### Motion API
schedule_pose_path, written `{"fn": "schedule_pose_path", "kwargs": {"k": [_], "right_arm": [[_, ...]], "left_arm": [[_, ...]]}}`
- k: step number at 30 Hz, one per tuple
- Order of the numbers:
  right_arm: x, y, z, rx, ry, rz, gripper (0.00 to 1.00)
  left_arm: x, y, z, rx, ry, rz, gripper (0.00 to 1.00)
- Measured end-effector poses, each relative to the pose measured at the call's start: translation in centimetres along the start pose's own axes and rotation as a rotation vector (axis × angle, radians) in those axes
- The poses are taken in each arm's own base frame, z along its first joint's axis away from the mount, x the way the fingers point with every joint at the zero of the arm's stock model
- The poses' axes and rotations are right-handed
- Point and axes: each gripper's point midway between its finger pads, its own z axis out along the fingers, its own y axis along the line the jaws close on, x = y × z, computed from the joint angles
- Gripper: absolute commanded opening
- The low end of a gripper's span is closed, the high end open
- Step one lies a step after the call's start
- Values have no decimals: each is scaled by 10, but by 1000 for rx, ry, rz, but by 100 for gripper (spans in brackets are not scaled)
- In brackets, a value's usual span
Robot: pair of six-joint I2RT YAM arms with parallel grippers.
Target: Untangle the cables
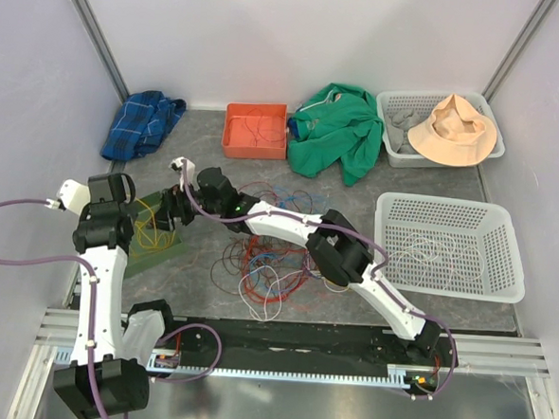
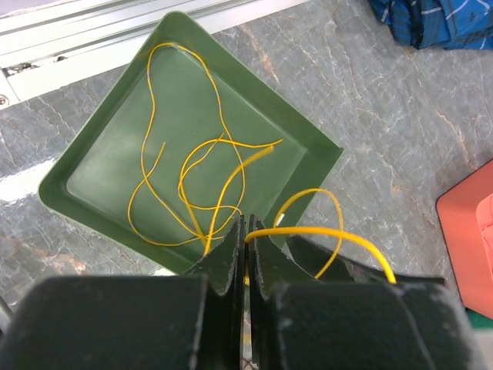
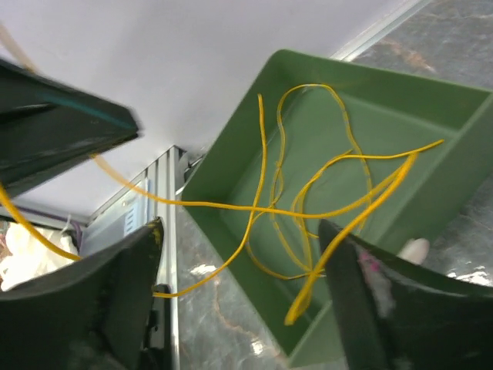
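A tangled pile of thin red, blue, white and orange cables [image 1: 269, 258] lies mid-table. A green tray [image 2: 108, 135] holds several loose yellow cables [image 2: 189, 181]; it also shows in the right wrist view [image 3: 231, 166]. My left gripper [image 2: 246, 231] is shut on a yellow cable [image 2: 339, 233] that arcs off to the right, just above the tray's near corner. My right gripper [image 3: 246, 262] is open over the tray's edge, with yellow strands [image 3: 308, 208] hanging between its fingers and none gripped. In the top view both grippers, left [image 1: 156, 218] and right [image 1: 178, 201], meet over the tray [image 1: 153, 251].
An orange bin [image 1: 255, 149] with orange cables stands at the back. A white basket [image 1: 446, 281] with white cables stands on the right. A blue cloth [image 1: 142, 123], a green garment [image 1: 341, 128] and a second basket [image 1: 397, 150] holding a hat lie along the back.
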Motion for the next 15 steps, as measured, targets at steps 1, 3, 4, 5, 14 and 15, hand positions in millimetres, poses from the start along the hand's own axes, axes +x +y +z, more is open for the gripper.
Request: {"fn": "schedule_pose_path", "kwargs": {"k": [1, 3, 4, 5, 14, 15], "right_arm": [[0, 4, -1, 2, 5, -9, 98], [-5, 16, -4, 10, 6, -43, 98], [-8, 22, -5, 13, 5, -65, 98], [-12, 30, -7, 19, 4, -87, 98], [-20, 45, -19, 156, 26, -216, 98], [-17, 42, -19, 171, 35, -221, 98]], "left_arm": [[0, 1, 0, -3, 2, -2, 2], [1, 2, 0, -10, 4, -6, 2], [1, 4, 0, -15, 4, -8, 2], [1, 5, -1, -19, 1, -10, 2], [-2, 14, -1, -64, -19, -18, 61], [-1, 15, -1, -66, -18, -18, 66]]}}
